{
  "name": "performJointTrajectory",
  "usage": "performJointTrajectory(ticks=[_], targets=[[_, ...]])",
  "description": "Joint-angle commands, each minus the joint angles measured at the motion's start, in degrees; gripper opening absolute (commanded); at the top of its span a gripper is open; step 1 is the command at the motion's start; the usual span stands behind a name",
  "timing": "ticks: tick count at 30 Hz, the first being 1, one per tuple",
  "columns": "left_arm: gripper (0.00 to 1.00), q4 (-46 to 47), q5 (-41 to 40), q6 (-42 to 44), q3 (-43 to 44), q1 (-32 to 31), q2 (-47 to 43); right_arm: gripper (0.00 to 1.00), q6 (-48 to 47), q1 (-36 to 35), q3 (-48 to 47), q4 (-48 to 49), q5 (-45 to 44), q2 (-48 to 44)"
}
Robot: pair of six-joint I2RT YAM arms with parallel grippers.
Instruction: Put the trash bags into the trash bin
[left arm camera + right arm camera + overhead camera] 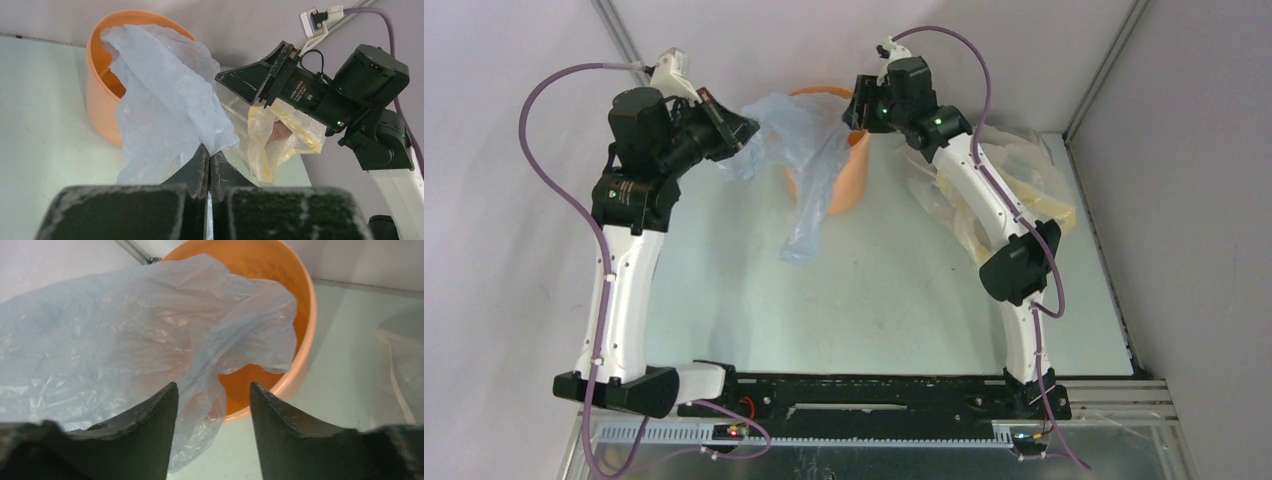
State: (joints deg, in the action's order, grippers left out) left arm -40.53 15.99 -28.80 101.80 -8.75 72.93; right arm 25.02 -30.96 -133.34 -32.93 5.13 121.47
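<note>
- Pale green table (874, 300) between grey walls, with both arms reaching to the far edge.
- Bin (856, 175) stands upright at the back, between the two grippers.
- Bundle (1024, 180) of clear and yellow plastic lies right of the bin, under the right arm; I leave it alone.
- Bag (809, 160) is draped across the bin's mouth. Part sags inside, while a long tail hangs over the near rim down to the table.
- Left gripper (209, 150) is left of the bin, its jaws together and pinching an edge of the bag.
- Right gripper (214, 390) hovers at the bin's rim with its jaws well apart and nothing between them; the film lies just beyond its tips.
- To do this well, I'd carry the pinched edge over the centre of the mouth and lower it before letting go, then take the hanging tail with the free gripper. Dragging film across the rim could tip the light bin.
</note>
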Motion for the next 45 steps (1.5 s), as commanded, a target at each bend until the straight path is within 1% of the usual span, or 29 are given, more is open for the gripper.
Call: performJointTrajectory(ticks=[1, 3, 4, 5, 6, 7, 8, 9, 11, 18, 19, 21, 22, 25, 28, 32, 35, 36, 37, 39, 41, 45], targets=[[0.00, 3.6, 2.3, -1.6, -0.5, 2.0, -0.8, 0.49, -3.2, 0.9, -0.6, 0.7, -4.6, -2.1], [0.00, 3.8, 3.0, -1.8, -0.4, 2.8, -0.3, 0.37, -5.4, 0.1, -0.7, 1.3, -9.1, -1.3], [0.00, 3.9, 3.2, -1.8, -0.4, 3.0, 0.1, 0.32, -5.6, 0.0, -0.6, 1.2, -10.8, -1.0], [0.00, 4.1, 3.5, -1.9, -0.3, 3.2, 0.6, 0.30, -5.0, 0.0, -0.7, 0.7, -12.0, -0.8], [0.00, 4.1, 3.8, -1.9, -0.2, 3.4, 1.3, 0.32, -4.1, 0.3, -0.7, 0.0, -12.5, -0.6], [0.00, 4.2, 4.1, -1.8, 0.0, 3.5, 2.0, 0.40, -3.2, 1.1, -0.6, -0.7, -12.1, -0.5], [0.00, 4.3, 4.5, -1.8, -0.1, 3.5, 2.7, 0.53, -2.5, 1.6, -0.6, -1.2, -11.2, -0.4], [0.00, 4.6, 4.9, -1.8, -0.2, 3.5, 3.4, 0.61, -1.9, 1.9, -0.6, -1.5, -10.1, -0.1], [0.00, 4.6, 5.4, -1.7, -0.4, 3.5, 4.8, 0.66, -1.2, 2.3, -0.5, -1.7, -9.2, 0.6], [0.00, 6.6, 3.4, -1.7, -2.7, 3.5, 7.4, 0.67, 0.6, 2.0, -0.8, -0.9, -8.6, 3.7], [0.00, 6.7, 3.4, -1.7, -2.9, 3.5, 8.1, 0.68, 0.9, 2.0, -0.7, -0.9, -8.6, 4.1], [0.00, 6.8, 3.5, -1.7, -2.9, 3.5, 9.4, 0.75, 1.3, 2.0, -0.7, -0.6, -8.3, 5.2], [0.00, 6.9, 3.4, -1.5, -3.0, 3.5, 10.0, 0.77, 1.6, 2.0, -0.7, -0.4, -8.1, 5.7], [0.00, 7.5, 3.4, -1.4, -3.5, 3.5, 11.0, 0.77, 2.4, 2.0, -0.8, -0.2, -7.5, 7.0], [0.00, 8.2, 3.3, -1.2, -3.9, 3.5, 11.0, 0.67, 2.8, 1.8, -1.3, -0.4, -7.2, 7.7], [0.00, 8.5, 4.1, -1.2, -3.8, 3.5, 10.8, 0.48, 2.5, 1.1, -2.1, -1.9, -8.3, 7.1], [0.00, 8.5, 4.3, -1.2, -4.0, 3.5, 10.2, 0.27, 3.0, 0.8, -2.1, -3.8, -9.2, 5.5], [0.00, 8.5, 4.5, -1.3, -4.1, 3.5, 10.0, 0.18, 3.3, 0.8, -2.1, -4.5, -9.1, 4.9], [0.00, 8.6, 4.9, -1.4, -4.5, 3.5, 9.7, 0.11, 3.5, 0.8, -2.0, -5.3, -9.3, 4.4], [0.00, 10.4, 7.4, -2.3, -5.6, 3.5, 8.7, 0.00, 3.9, 0.8, -2.0, -7.0, -9.7, 3.1], [0.00, 12.6, 10.2, -3.9, -7.0, 3.5, 7.3, 0.00, 4.0, 0.9, -1.8, -8.7, -10.0, 1.7], [0.00, 13.0, 12.5, -5.1, -8.1, 3.4, 4.2, 0.00, 3.4, 0.9, -0.5, -11.9, -9.7, -1.8]])
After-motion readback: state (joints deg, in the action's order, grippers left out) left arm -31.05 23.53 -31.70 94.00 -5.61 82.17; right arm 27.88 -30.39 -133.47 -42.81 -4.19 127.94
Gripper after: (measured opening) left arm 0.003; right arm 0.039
